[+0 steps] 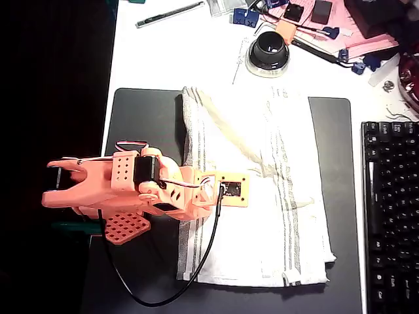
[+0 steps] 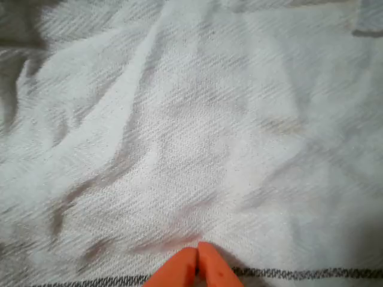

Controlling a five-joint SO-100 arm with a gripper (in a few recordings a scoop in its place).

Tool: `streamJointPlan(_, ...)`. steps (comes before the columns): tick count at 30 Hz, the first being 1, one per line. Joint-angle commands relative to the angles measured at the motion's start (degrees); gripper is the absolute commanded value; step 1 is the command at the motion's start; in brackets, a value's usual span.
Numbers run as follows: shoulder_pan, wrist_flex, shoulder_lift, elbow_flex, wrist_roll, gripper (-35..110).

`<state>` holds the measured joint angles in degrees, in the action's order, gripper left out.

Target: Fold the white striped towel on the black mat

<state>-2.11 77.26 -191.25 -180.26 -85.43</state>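
- One white striped towel point(image 1: 262, 190) lies spread on the one black mat point(image 1: 141, 118), covering the mat's middle; bare mat shows at the left and right of it in the overhead view.
- The towel is wrinkled, with a diagonal fold running across its upper part; groups of thin grey stripes run lengthwise near its left edge and again right of centre.
- The mat rests on a white desk point(image 1: 170, 59).
- One orange arm point(image 1: 124, 186) reaches in from the left of the overhead view, its wrist end over the towel's left portion.
- In the wrist view, the pincer point(image 2: 197, 263) shows as two orange fingertips pressed together with no gap, tips down against the towel cloth just above a grey stripe; whether any cloth is nipped between them cannot be told.
- One black cable point(image 1: 196, 275) loops from the arm across the towel's lower left corner and the mat.
- One black keyboard point(image 1: 391, 216) sits at the right edge, beside the mat.
- One round black-topped object point(image 1: 268, 52) stands on the desk above the towel, and one pen point(image 1: 169, 14) lies near the top.
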Motion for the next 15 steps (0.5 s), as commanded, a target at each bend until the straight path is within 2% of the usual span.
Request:
streamJointPlan(1, -0.4, 2.2, -1.2, -0.7, -3.7, 0)
streamJointPlan(15, -0.1, 2.2, -1.2, -0.7, -4.7, 0)
